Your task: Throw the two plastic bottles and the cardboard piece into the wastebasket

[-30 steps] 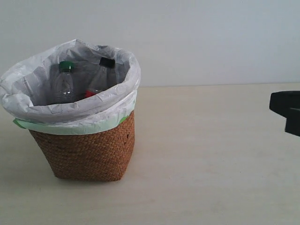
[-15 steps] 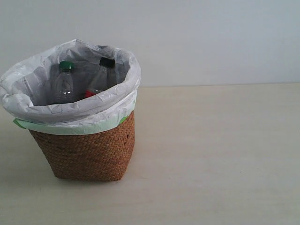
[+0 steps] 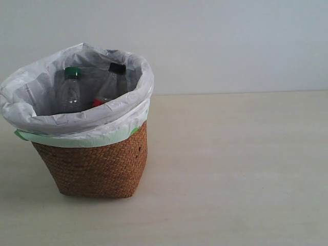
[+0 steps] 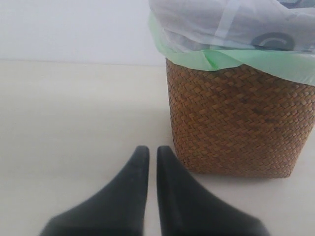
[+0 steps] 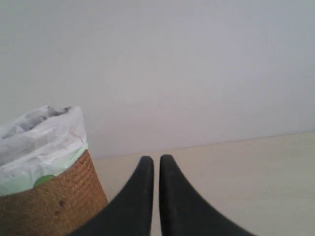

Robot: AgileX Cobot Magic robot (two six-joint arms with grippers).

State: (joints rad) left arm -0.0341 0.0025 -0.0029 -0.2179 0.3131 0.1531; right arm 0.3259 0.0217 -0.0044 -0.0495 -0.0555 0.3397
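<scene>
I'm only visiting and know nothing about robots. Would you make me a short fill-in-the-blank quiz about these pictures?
1. The wastebasket holds ___ plastic bottles.
2. Beside the green-capped bottle, the second bottle has a ___ cap.
3. The left claw and the right claw each hold ___.

Missing words: two; black; nothing.

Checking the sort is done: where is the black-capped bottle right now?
In the exterior view, the black-capped bottle sits inside the wastebasket on the left, just right of the green-capped bottle.
</scene>
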